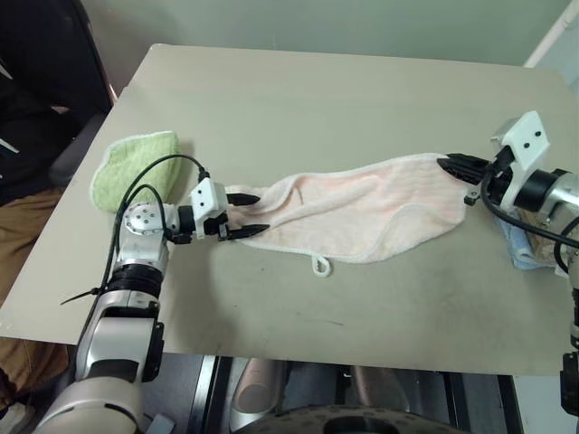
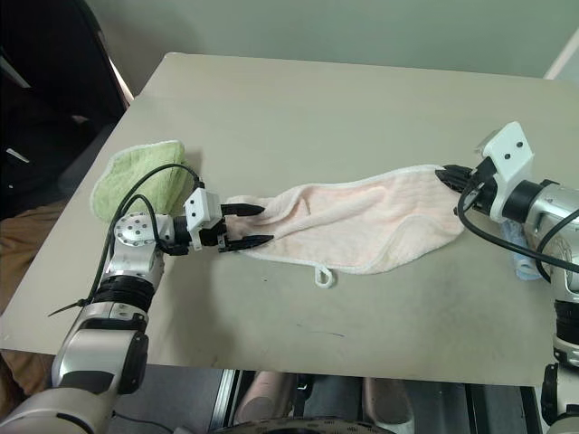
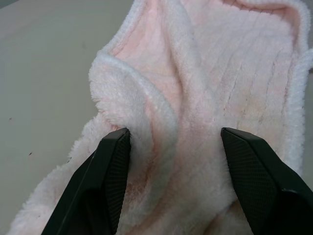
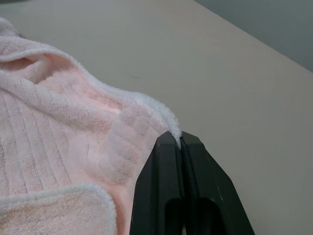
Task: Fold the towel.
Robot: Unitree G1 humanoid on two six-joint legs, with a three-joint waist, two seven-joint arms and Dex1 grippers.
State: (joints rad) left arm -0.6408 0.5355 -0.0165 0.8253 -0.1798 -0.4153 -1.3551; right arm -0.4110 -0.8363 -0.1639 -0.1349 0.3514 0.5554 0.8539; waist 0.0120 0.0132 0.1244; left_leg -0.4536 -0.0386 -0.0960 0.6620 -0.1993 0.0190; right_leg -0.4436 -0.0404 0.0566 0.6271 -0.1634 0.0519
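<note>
Towel (image 1: 362, 212) lies stretched and rumpled across the middle of the table (image 1: 298, 99), one end at each arm, its white loop (image 1: 320, 265) on the near edge. Green towel (image 1: 131, 167) sits just beside the left arm.

Right gripper (image 4: 180, 142): fingers together, clamped on a thin tuft of the hem corner. Risk: so slight a bite may slip out if the cloth is pulled taut.

Left gripper (image 1: 249, 215): fingers apart, straddling the bunched end, nothing pinched. Risk: closing here likely catches a wrinkle instead of the corner, giving a skewed fold.

Green towel (image 1: 134, 167), blue cloth (image 1: 520, 249) on table (image 1: 344, 99)
</note>
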